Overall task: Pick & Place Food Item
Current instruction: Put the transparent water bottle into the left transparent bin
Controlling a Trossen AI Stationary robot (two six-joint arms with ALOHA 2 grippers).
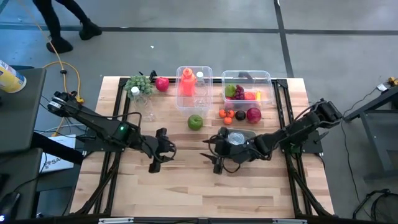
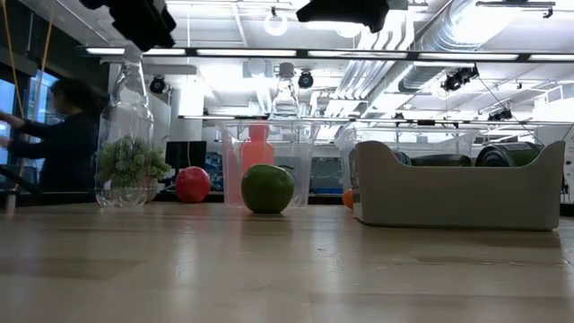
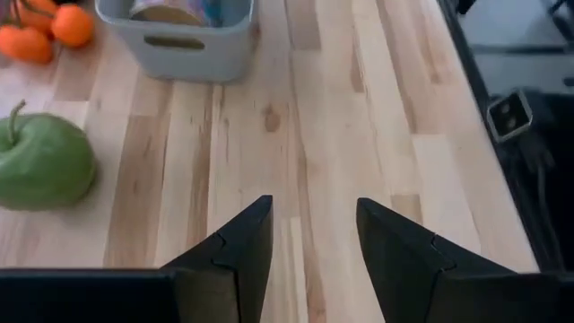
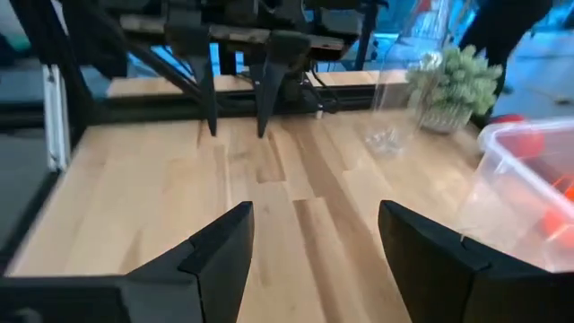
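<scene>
A green apple (image 1: 195,122) (image 2: 267,188) (image 3: 40,166) rests on the table's middle. Small oranges (image 1: 227,114) (image 3: 45,31), a dark fruit and a red apple (image 1: 254,115) lie to its right. A grey bin (image 1: 236,137) (image 2: 457,188) (image 3: 179,45) stands just nearer. My left gripper (image 1: 164,149) (image 3: 314,211) hovers open over bare wood, left of and nearer than the green apple. My right gripper (image 1: 212,154) (image 4: 314,215) is open too, beside the grey bin, facing the left one.
Along the far edge are a green leafy plant, a clear glass bottle (image 2: 126,117), another red apple (image 1: 162,84) (image 2: 192,184), a clear tub with an orange bottle (image 1: 194,84) and a clear tub of fruit (image 1: 247,90). A person (image 2: 63,135) stands beyond the table.
</scene>
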